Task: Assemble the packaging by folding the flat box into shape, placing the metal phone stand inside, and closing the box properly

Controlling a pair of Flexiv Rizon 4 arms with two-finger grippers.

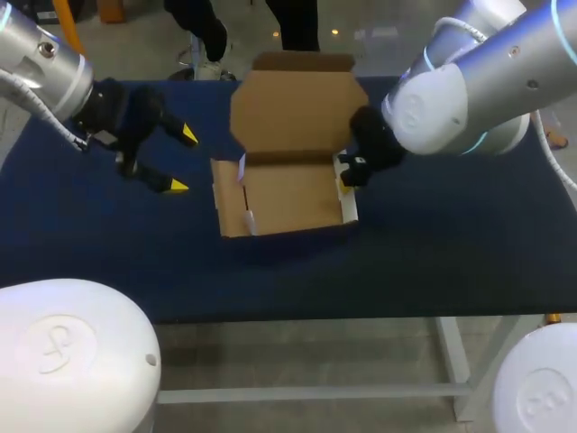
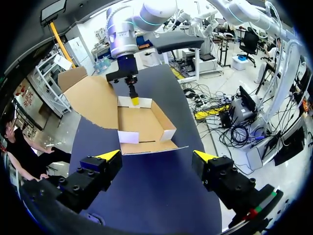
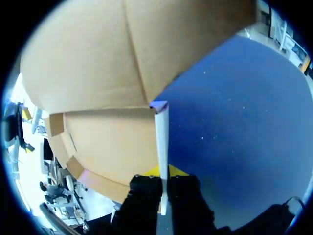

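A brown cardboard box (image 1: 288, 194) sits mid-table, its tray formed and its lid (image 1: 293, 108) standing up at the back. My right gripper (image 1: 345, 176) is at the tray's right wall, and in the right wrist view it (image 3: 162, 171) is shut on that thin white-edged wall (image 3: 161, 142). To the left of the box, and apart from it, my left gripper (image 1: 180, 161) hangs open. From the left wrist, the open gripper (image 2: 159, 155) points at the box (image 2: 144, 125), with the right gripper (image 2: 133, 98) at its far wall.
The dark blue tabletop (image 1: 433, 253) stretches out on both sides of the box and in front of it. Its front edge (image 1: 361, 317) runs below the box in the head view.
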